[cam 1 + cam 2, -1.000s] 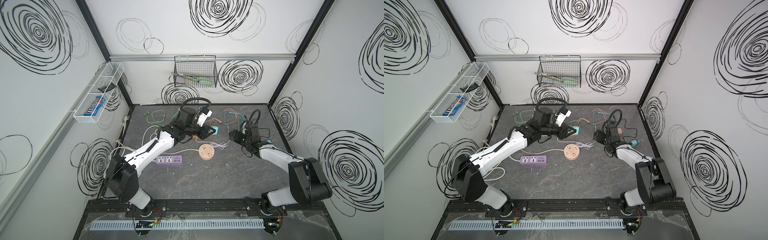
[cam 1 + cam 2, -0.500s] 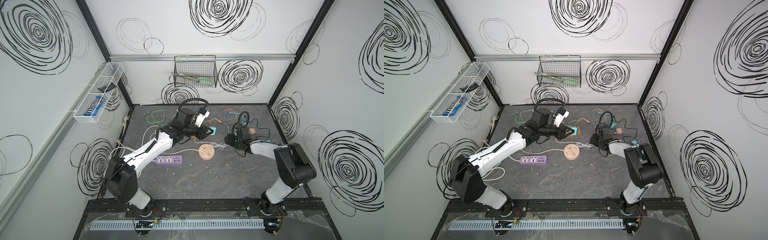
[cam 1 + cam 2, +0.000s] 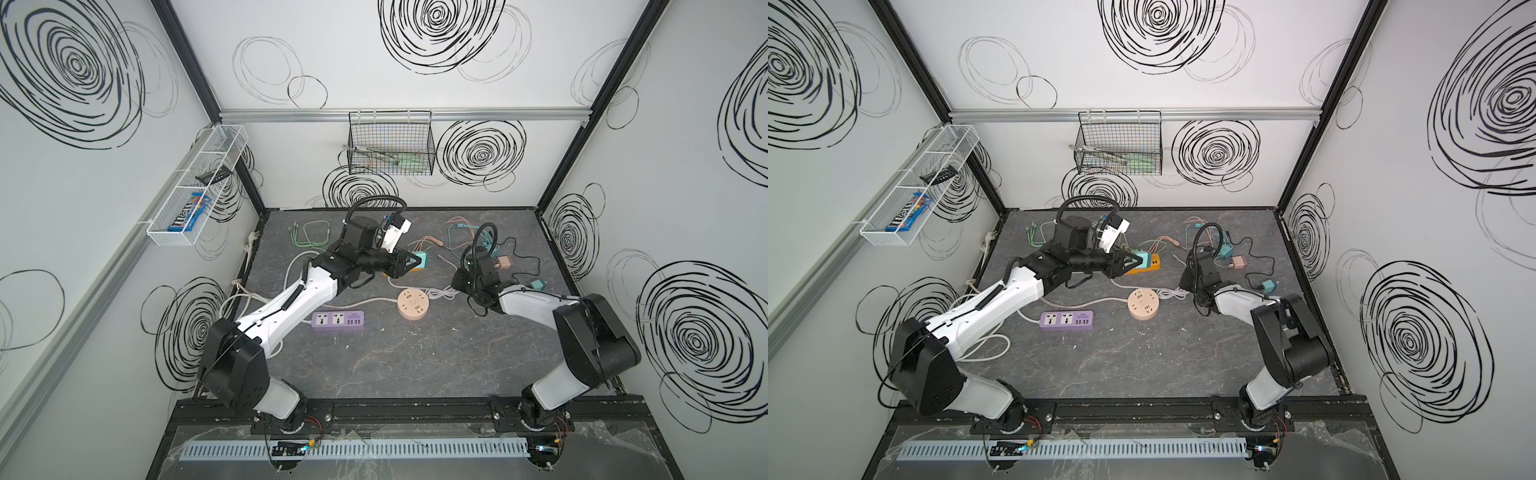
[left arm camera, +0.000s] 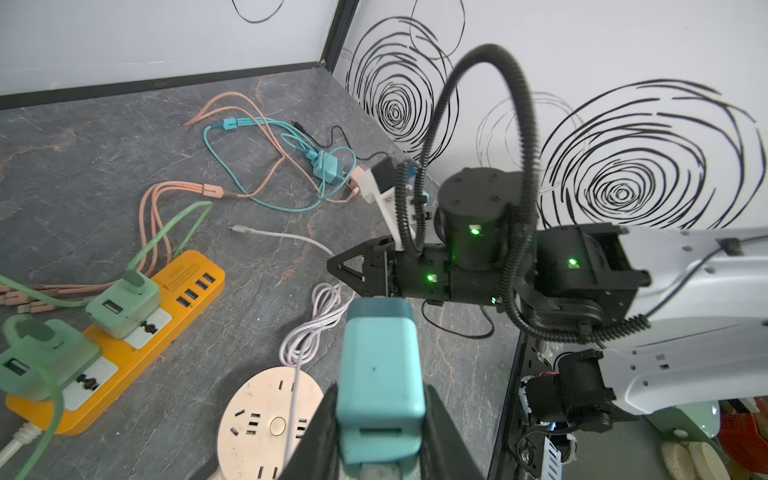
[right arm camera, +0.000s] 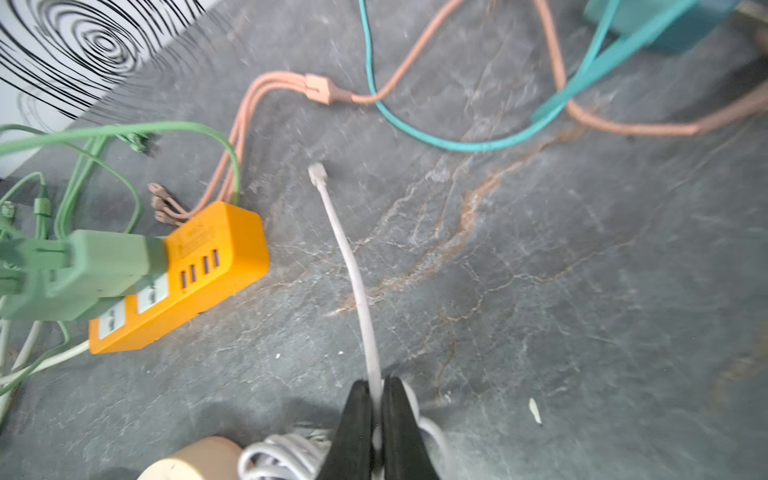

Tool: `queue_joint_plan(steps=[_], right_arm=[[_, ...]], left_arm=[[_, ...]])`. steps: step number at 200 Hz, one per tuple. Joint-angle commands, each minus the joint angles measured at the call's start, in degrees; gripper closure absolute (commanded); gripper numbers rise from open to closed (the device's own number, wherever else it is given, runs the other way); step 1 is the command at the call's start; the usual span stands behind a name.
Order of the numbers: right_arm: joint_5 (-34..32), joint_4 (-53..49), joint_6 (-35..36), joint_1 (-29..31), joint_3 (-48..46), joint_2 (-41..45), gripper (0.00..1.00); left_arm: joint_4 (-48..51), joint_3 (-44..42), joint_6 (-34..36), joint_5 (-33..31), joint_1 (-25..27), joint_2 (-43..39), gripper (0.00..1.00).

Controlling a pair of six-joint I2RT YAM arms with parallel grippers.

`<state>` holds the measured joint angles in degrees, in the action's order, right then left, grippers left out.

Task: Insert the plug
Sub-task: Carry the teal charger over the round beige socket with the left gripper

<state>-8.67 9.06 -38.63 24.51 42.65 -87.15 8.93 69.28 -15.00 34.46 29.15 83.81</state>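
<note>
**Both pincers gripping: teal plug left, white cable right**

The dark grey marbled stone surface [image 3: 415, 365] fills the middle of both top views. Just above centre lies an orange plastic power strip [image 4: 195, 282], with a round peach socket hub [image 3: 412, 304] below it. The left pincer [image 4: 380, 395], near the strip, clamps a boxy teal plastic plug [image 4: 376, 353] raised off the surface. Right of the hub, the right pincer [image 5: 376, 390] is pressed onto a thin white cable [image 5: 353, 270].

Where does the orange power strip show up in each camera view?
Top view: orange power strip mostly hidden under the left gripper and its teal plug.
Top view: its end sticks out past that gripper.
Left wrist: most of the strip, green adapters plugged in.
Right wrist: its USB end.
Shared landmark: round socket nearby.
</note>
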Motion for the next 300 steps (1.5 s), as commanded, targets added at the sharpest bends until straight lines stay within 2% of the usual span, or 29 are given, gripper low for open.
queue_joint_plan(steps=[1,22,54,71,92,140,147,199,228,241,251,259,267,279,300], right_arm=[[-12.0,5.6,4.8,3.6,-1.3,7.5,0.93],[-16.6,10.0,10.9,7.4,-2.0,12.6,0.95],[-17.3,18.6,17.2,11.7,-3.7,17.3,0.97],[-15.8,23.0,23.1,13.8,-3.4,17.3,0.98],[-10.4,25.1,27.8,15.4,-1.0,14.9,0.98],[3.4,29.3,33.2,19.6,7.7,3.5,1.00],[4.7,29.4,33.1,20.2,9.6,1.3,1.00],[12.7,31.1,33.5,25.5,23.8,-16.3,1.00],[14.7,29.4,32.1,27.8,35.0,-26.5,0.99],[15.0,27.5,31.4,28.5,39.6,-30.0,0.88],[13.7,26.7,30.9,28.7,41.4,-31.5,0.69],[12.7,26.3,30.5,28.8,41.8,-31.8,0.51],[12.2,25.4,30.4,28.6,41.6,-31.6,0.38],[12.7,23.2,31.0,28.0,40.7,-30.5,0.28],[13.1,20.4,31.0,26.2,36.9,-26.7,0.18]], left_arm=[[-8.8,-1.3,-2.1,4.1,-1.6,-5.3,1.00],[-13.0,-2.7,-4.2,4.5,-3.1,-8.7,1.00],[-19.7,-6.0,-7.7,2.1,-7.0,-14.9,1.00],[-20.6,-6.3,-9.3,1.4,-9.6,-17.0,1.00],[-18.4,-5.4,-11.2,-1.1,-13.0,-19.0,1.00],[-10.1,-3.6,-9.8,-13.7,-20.8,-22.9,1.00],[-8.9,-3.5,-7.8,-15.9,-21.7,-23.3,1.00],[3.0,1.8,1.6,-42.1,-27.5,-22.9,1.00],[3.6,5.4,4.7,-52.3,-34.1,-20.9,1.00],[2.2,7.0,6.7,-58.0,-36.5,-19.6,1.00],[0.2,7.5,8.7,-62.3,-37.3,-18.8,1.00],[-0.6,7.7,9.6,-63.3,-38.0,-18.0,1.00],[-1.2,7.6,10.7,-64.0,-38.1,-17.3,1.00],[-1.3,7.3,11.8,-63.6,-37.0,-16.3,1.00],[0.1,6.5,12.1,-60.0,-33.6,-14.7,1.00]])
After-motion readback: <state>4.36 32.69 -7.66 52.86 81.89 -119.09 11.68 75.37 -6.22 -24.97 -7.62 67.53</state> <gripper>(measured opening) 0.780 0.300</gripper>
